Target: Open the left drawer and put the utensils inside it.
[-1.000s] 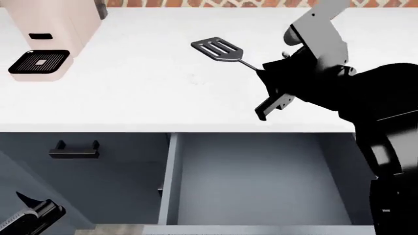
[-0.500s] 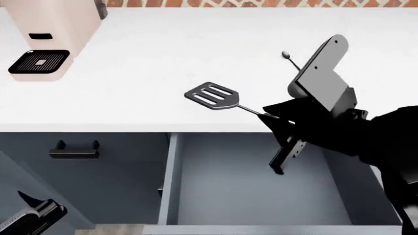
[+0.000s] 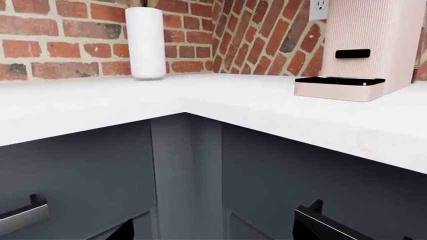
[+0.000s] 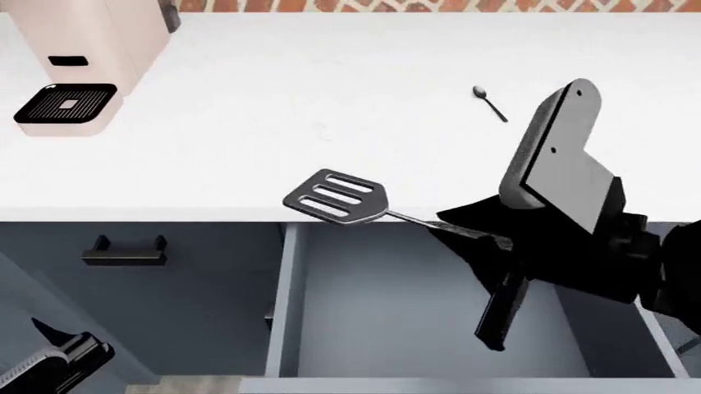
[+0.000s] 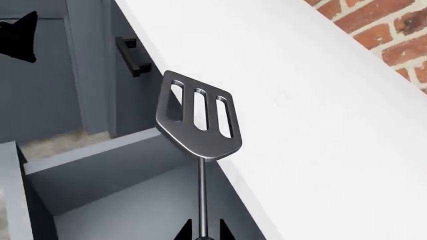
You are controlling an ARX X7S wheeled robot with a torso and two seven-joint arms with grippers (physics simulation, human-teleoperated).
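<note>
Below the white countertop (image 4: 274,156), the right drawer (image 4: 428,312) stands pulled out, its plain grey-blue inside bare. Over its back edge the right gripper (image 4: 471,234) pinches the thin neck of the spatula (image 4: 336,198), whose slotted blade hangs above the counter's front lip, while the left gripper (image 4: 49,361) sits low by the cabinet fronts and I cannot tell how its fingers stand. Farther back on the counter, well apart from the spatula, lies the small teaspoon (image 4: 488,102).
</note>
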